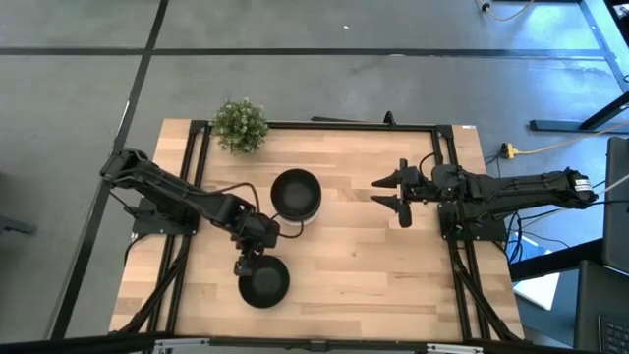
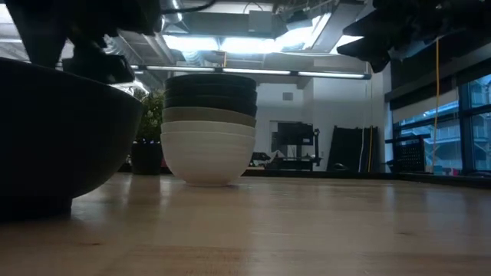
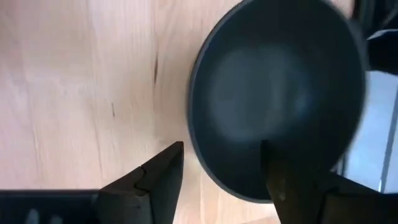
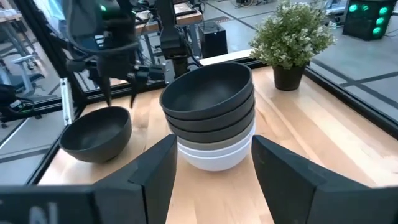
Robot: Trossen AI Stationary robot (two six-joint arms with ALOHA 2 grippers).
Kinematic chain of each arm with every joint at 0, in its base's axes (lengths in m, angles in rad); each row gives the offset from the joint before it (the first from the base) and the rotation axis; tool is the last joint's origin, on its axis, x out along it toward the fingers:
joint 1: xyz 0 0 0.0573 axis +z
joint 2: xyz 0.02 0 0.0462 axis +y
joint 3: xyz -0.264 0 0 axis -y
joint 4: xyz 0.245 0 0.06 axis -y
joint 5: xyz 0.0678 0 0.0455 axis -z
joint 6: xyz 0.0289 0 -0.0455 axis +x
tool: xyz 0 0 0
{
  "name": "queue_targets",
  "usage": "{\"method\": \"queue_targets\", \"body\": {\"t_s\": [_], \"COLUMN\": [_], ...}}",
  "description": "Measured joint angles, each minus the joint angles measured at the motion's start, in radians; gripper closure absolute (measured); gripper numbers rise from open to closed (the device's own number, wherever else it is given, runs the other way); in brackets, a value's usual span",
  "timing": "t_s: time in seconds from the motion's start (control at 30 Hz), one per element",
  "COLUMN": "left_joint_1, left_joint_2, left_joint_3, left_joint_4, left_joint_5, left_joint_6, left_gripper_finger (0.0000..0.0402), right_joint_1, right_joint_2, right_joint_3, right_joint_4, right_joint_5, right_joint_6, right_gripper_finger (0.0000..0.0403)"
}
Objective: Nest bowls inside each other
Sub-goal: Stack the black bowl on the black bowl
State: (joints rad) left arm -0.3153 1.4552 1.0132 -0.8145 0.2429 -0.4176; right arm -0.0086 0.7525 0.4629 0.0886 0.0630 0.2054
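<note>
The left tool [image 1: 245, 266] hangs spread over a lone black bowl [image 1: 264, 282], one finger [image 3: 292, 180] inside the rim and the other outside it, gripping nothing. That bowl sits on the bench [image 1: 373, 265] near the stack of bowls [image 1: 296, 194], on the side away from the potted plant [image 1: 240, 125]. The right tool [image 1: 385, 193] waits spread and empty, well apart from the stack.
</note>
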Motion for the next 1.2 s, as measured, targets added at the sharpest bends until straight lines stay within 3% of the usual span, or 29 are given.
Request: {"method": "queue_targets", "body": {"t_s": [0.27, 0.87, 1.2], "left_joint_1": [0.002, 0.000, 0.000], "left_joint_2": [0.068, 0.066, 0.066], "left_joint_3": [-0.012, -0.012, -0.012], "left_joint_4": [0.008, 0.078, 0.071], "left_joint_5": [-0.005, -0.095, -0.095], "left_joint_6": [0.006, -0.026, -0.026], "left_gripper_finger": [0.0195, 0.0197, 0.0237], "right_joint_1": [0.001, 0.001, 0.001], "right_joint_2": [0.000, 0.000, 0.000], "right_joint_3": [0.000, 0.000, 0.000], "right_joint_4": [0.013, 0.013, 0.013], "right_joint_5": [-0.012, -0.012, -0.012], "right_joint_6": [0.000, -0.002, -0.003], "right_gripper_finger": [0.0194, 0.0194, 0.0194]}}
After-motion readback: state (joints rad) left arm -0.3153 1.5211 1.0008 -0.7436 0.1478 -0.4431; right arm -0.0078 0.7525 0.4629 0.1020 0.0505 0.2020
